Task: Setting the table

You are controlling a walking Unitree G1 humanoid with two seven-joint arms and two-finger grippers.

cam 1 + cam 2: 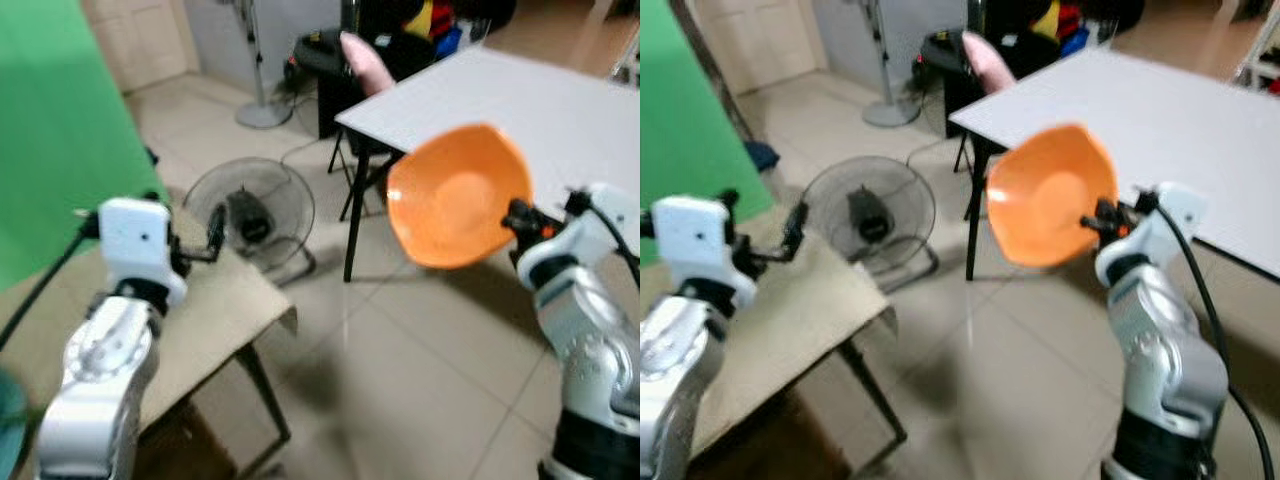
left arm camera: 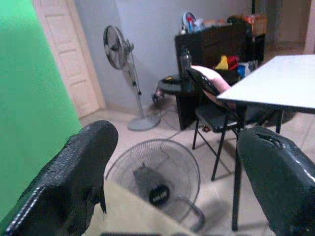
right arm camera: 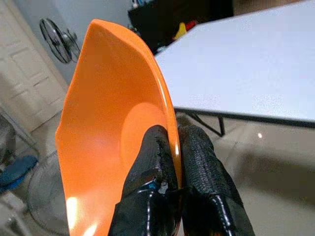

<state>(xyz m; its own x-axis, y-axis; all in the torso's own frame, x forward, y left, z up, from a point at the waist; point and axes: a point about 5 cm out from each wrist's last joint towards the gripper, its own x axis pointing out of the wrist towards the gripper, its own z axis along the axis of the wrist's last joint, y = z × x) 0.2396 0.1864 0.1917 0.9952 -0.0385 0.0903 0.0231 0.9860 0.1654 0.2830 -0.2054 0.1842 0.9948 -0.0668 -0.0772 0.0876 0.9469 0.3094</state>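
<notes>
Left eye view: the right claw [image 1: 518,215] holds a glossy orange bowl [image 1: 455,195] tilted on edge in the air, beside the white table [image 1: 540,105].

Right wrist view: its fingers [image 3: 199,169] pinch the bowl's rim.

Left wrist view: the left claw [image 2: 182,191] is spread, holding nothing.

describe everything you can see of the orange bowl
The orange bowl is plain, glossy and plastic-looking, empty, with a slightly angular rim. It is held in the air, tipped on its side with its opening facing the camera, above the tiled floor beside the white table. The right claw pinches its rim, one finger inside, one outside.
</notes>
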